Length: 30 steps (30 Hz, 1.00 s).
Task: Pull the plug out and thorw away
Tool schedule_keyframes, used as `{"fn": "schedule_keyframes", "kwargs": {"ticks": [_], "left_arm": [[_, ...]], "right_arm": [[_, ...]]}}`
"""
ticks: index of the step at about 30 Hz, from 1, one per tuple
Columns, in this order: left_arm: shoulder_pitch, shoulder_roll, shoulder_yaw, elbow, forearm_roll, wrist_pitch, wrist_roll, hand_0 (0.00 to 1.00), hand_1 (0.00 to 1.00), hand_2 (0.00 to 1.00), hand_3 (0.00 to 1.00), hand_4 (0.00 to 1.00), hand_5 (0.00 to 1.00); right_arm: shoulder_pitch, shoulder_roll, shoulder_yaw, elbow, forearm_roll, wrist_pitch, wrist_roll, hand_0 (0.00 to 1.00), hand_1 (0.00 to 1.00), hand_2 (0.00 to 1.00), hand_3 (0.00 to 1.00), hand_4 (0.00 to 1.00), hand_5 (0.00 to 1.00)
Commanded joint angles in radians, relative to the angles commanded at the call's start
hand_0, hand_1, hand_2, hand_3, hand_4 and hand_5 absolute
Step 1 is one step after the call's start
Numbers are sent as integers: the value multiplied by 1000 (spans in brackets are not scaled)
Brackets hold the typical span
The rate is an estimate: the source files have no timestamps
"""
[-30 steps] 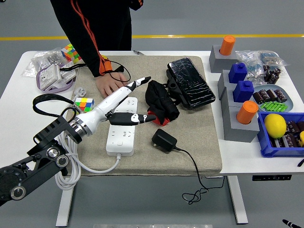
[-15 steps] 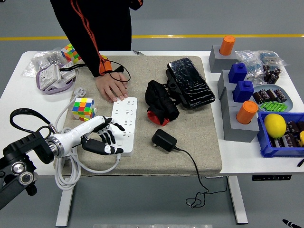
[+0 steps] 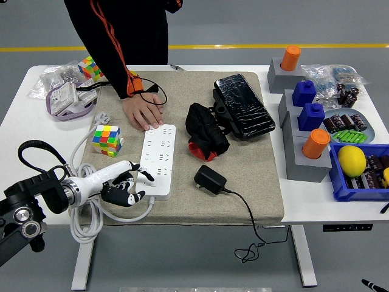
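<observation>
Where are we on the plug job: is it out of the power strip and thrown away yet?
Not thrown away yet: the black plug adapter lies loose on the mat, out of the white power strip, whose sockets look empty. In hand: nothing; the left hand is nearly closed by the strip's near end, while a person's hand presses its far end. Left: no bin is visible.

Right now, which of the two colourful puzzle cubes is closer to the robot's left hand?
The puzzle cube on the mat's left edge, just above the left hand. The other cube sits far back beside the person.
</observation>
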Motion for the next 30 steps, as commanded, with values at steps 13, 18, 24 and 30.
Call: {"fn": "schedule_keyframes", "kwargs": {"ticks": [13,18,24,30], "left_arm": [[-1,-5,10,11,-8,-10,17,76,61,129,860,612,2],[1,-1,15,6,-13,-17,26,75,59,128,851,597,2],[-3,-3,22,19,-19,-20,26,74,59,128,844,595,2],[-8,-4,45,44,-21,-18,21,74,59,128,839,595,2]], "right_arm": [[-3,3,4,1,-1,0,1,631,626,619,569,987,452],[-3,4,10,1,-3,0,0,631,626,618,568,987,451],[-4,4,13,1,-4,-1,0,632,626,619,568,987,451],[-3,6,11,2,-2,-1,1,629,626,618,568,987,450]]}}
